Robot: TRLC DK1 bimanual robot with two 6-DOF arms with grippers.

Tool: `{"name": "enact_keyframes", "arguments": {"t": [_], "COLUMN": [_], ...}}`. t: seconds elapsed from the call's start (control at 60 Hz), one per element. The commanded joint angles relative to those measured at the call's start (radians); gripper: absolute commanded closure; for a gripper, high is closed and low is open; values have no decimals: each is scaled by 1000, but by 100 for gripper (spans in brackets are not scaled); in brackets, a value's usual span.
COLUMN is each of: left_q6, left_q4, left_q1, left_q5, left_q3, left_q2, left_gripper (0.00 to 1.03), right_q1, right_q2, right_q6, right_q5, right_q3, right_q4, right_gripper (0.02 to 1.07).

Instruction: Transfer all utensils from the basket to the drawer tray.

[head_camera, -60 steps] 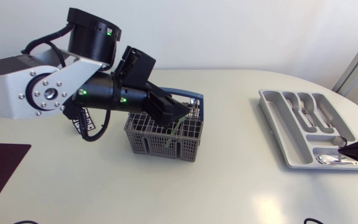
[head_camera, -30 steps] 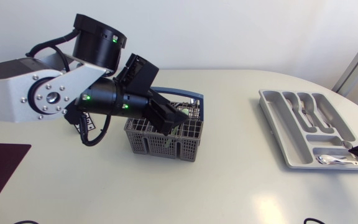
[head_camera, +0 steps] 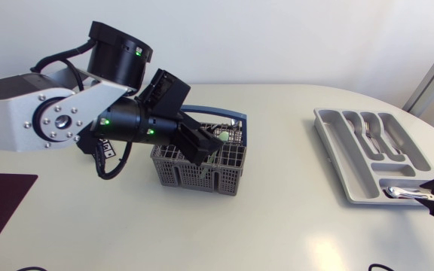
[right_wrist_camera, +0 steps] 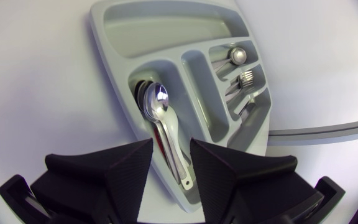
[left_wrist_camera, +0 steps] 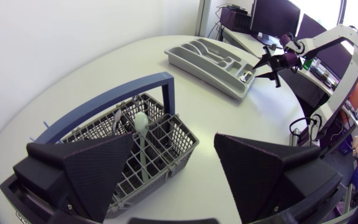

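Our left gripper (head_camera: 204, 143) hangs directly over the basket (head_camera: 194, 175), fingers spread wide and holding nothing. A pale green utensil (left_wrist_camera: 140, 122) stands inside the basket. The drawer tray (head_camera: 336, 147) lies well right of the basket, with spoons (right_wrist_camera: 160, 107) in one end compartment. Farthest from the basket, our right gripper (right_wrist_camera: 171, 155) sits above those spoons, fingers apart.

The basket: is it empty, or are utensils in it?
Not empty. The left wrist view shows a pale utensil standing in one compartment of the basket; whether more are inside, cannot tell.
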Motion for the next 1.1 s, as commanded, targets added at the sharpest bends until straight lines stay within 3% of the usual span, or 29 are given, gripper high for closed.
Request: {"name": "enact_keyframes", "arguments": {"t": [0.0, 0.1, 0.317, 0.55, 0.767, 1.083], "left_q6": [17, 14, 21, 41, 34, -3], "left_q4": [2, 11, 61, 98, 213, 407], "left_q1": [-4, -7, -23, -18, -20, 11], "left_q5": [-8, -12, -41, -60, -83, -101], "left_q3": [-32, -40, -57, -58, -83, -98], "left_q2": [-18, -15, 36, 67, 142, 235], "left_gripper": [13, 13, 13, 13, 13, 16], "right_q1": [-4, 5, 120, 367, 636, 797], "right_q2": [-84, -157, -262, -404, -423, -406], "right_q6": [35, 89, 213, 501, 793, 948], "right_q5": [-32, -85, -126, -129, -114, -92], "right_q3": [22, 43, 54, 14, 15, 11], "right_q4": [-88, -200, -425, -439, -401, -344], "right_gripper": [53, 46, 46, 46, 46, 46]}}
